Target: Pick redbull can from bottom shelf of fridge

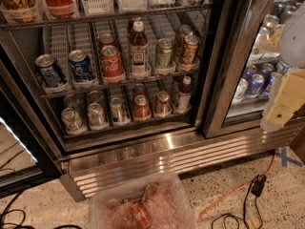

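The fridge [143, 147] stands open, with a ribbed steel base. On its bottom shelf [126, 124] stands a row of cans. The redbull can [116, 109] is slim and silver with blue patches, third from the left. Two wider silver cans [72, 119] stand to its left and a red cola can [141, 107] to its right. My gripper [285, 97] shows as a pale beige and white shape at the right edge. It is in front of the adjoining glass section, far right of the redbull can and apart from it.
The middle tier holds blue cans [81, 65], cola cans [111, 63], a bottle [138, 46] and gold cans. The black door frame [224, 66] divides the fridge from a section of blue cans [255, 82]. A clear plastic bin [143, 204] and cables [238, 190] lie on the floor.
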Robot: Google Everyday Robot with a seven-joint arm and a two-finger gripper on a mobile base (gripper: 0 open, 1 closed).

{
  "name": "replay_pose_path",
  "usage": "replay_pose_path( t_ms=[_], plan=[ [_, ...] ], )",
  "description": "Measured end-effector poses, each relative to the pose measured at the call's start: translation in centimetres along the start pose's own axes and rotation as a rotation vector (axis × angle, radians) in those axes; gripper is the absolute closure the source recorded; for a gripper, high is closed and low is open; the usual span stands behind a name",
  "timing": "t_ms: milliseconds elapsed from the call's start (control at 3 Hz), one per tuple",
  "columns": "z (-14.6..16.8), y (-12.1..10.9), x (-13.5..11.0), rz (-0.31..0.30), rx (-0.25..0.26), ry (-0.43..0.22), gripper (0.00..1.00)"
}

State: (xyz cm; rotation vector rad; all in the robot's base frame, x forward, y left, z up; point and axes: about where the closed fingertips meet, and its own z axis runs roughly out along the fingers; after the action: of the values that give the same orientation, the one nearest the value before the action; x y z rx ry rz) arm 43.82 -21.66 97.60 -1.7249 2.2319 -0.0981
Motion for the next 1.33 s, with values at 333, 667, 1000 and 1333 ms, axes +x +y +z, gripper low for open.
replay_pose_path(
  t_ms=[333, 667, 1000, 1333],
  plan=[
    [0.1, 0.0, -0.1, -0.002, 0.000, -0.001, 0.00],
    [2.8, 0.2, -0.3, -0.003, -0.035, -0.031, 0.00],
    [6.7, 1.4, -1.0, -0.010, -0.102, -0.053, 0.00],
    [13.4, 5.7, -2.3, -0.009, -0.131, -0.110, 0.00]
  ],
)
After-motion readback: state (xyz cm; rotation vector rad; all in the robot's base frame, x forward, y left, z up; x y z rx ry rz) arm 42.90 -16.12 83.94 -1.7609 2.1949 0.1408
